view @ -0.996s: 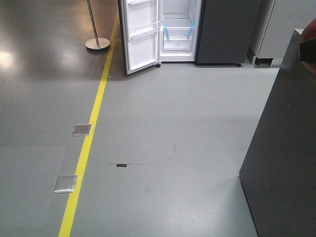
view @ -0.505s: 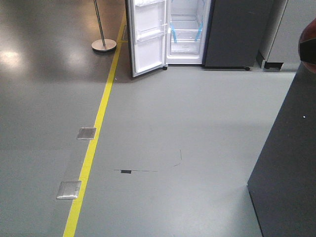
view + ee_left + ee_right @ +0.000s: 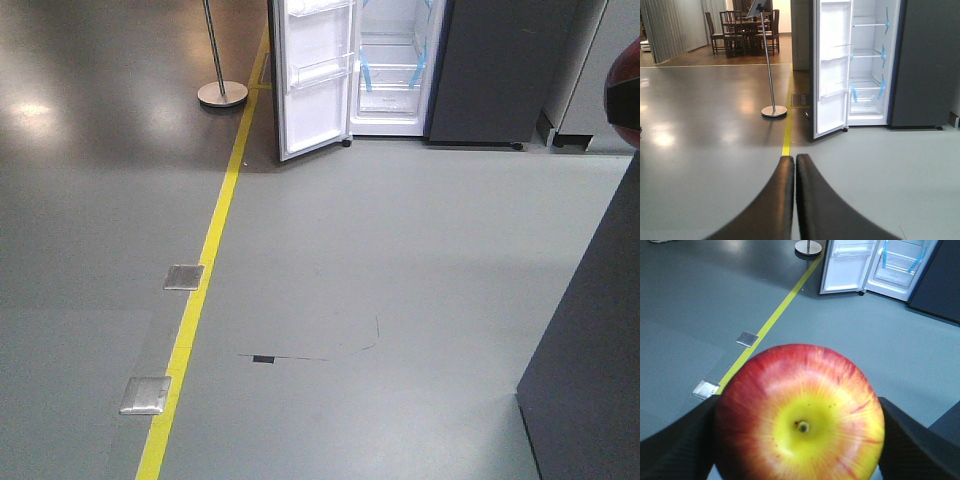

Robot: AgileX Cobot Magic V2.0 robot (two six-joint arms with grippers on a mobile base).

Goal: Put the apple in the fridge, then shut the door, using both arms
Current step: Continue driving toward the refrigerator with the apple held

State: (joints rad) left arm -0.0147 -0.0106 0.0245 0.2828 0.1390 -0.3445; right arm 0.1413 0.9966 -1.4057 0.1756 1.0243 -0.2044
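The red and yellow apple (image 3: 800, 415) fills the right wrist view, held between the two black fingers (image 3: 685, 445) of my right gripper (image 3: 800, 440), which is shut on it. Its red edge shows at the right border of the front view (image 3: 627, 95). The dark grey fridge (image 3: 490, 70) stands far ahead across the floor, with its door (image 3: 315, 80) swung open to the left and white shelves with blue tape inside. It also shows in the left wrist view (image 3: 925, 65). My left gripper (image 3: 794, 159) is shut and empty, pointing towards the door (image 3: 832, 75).
A yellow floor line (image 3: 210, 250) runs towards the fridge's left side. Two metal floor plates (image 3: 184, 276) lie beside it. A pole stand (image 3: 222, 94) is left of the door. A dark counter (image 3: 600, 350) is close on the right. Table and chairs (image 3: 745, 30) stand far back.
The whole scene has shifted right and down in the front view, the fridge a little nearer. The counter edge has slid further right. The apple's edge stays at the same spot.
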